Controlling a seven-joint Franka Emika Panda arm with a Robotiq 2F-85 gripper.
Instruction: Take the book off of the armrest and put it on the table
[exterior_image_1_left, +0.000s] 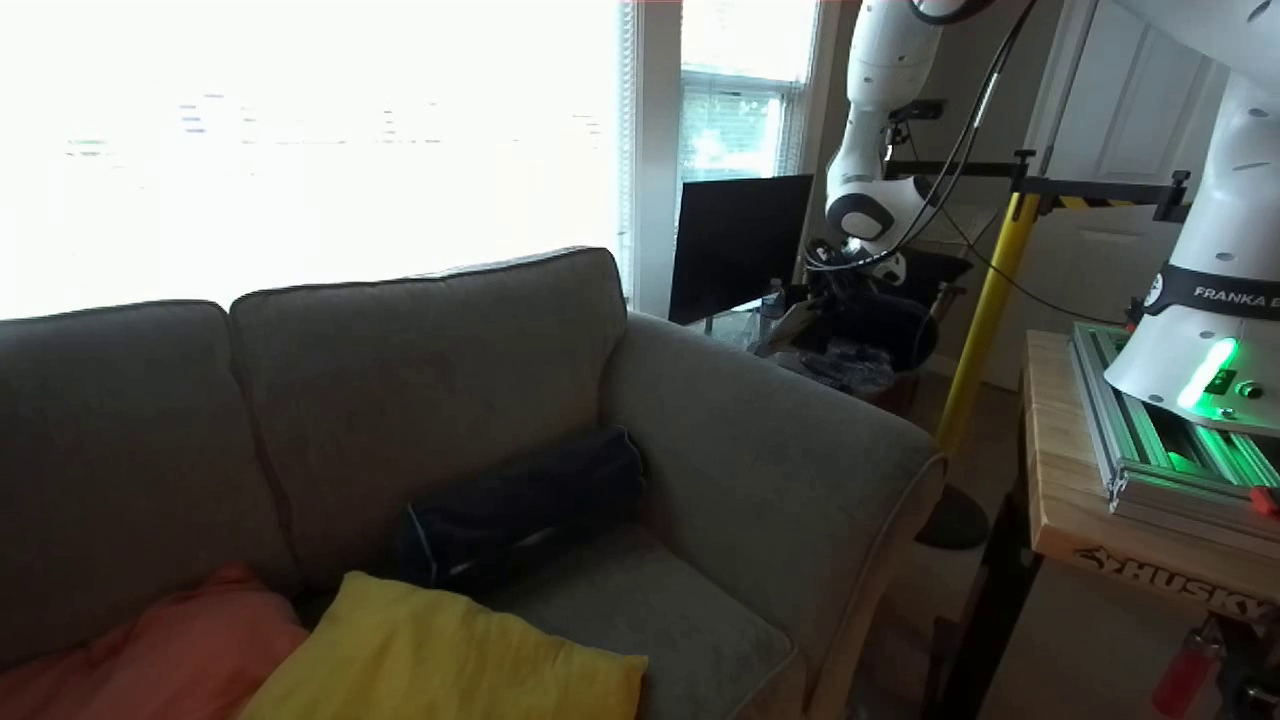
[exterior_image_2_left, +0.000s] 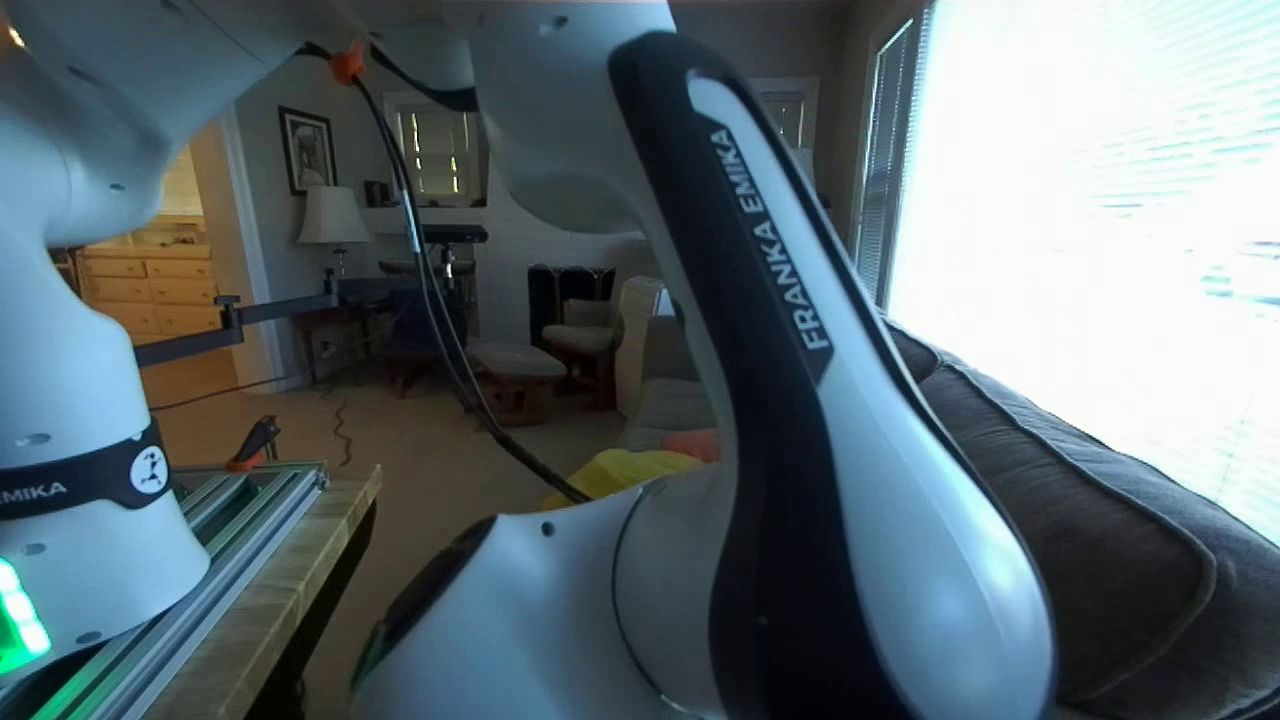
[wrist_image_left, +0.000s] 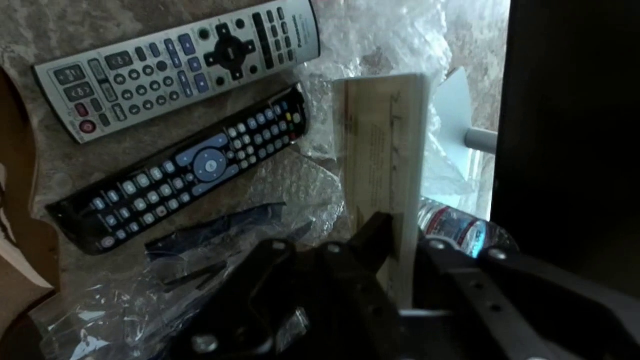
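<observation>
The book is a thin pale booklet with faint print, standing on edge in the wrist view. My gripper is shut on its lower part, one dark finger on each side. The book is over the cluttered table, which has a mottled brownish top in the wrist view; I cannot tell whether the book touches anything below. The grey-olive armrest has no book on it in an exterior view. There the gripper is a dark shape beyond the armrest, hard to make out. In an exterior view the arm hides the gripper and book.
A silver remote, a black remote, clear plastic wrap and a water bottle lie around the book. The dark monitor stands close by. A yellow post stands between table and wooden bench.
</observation>
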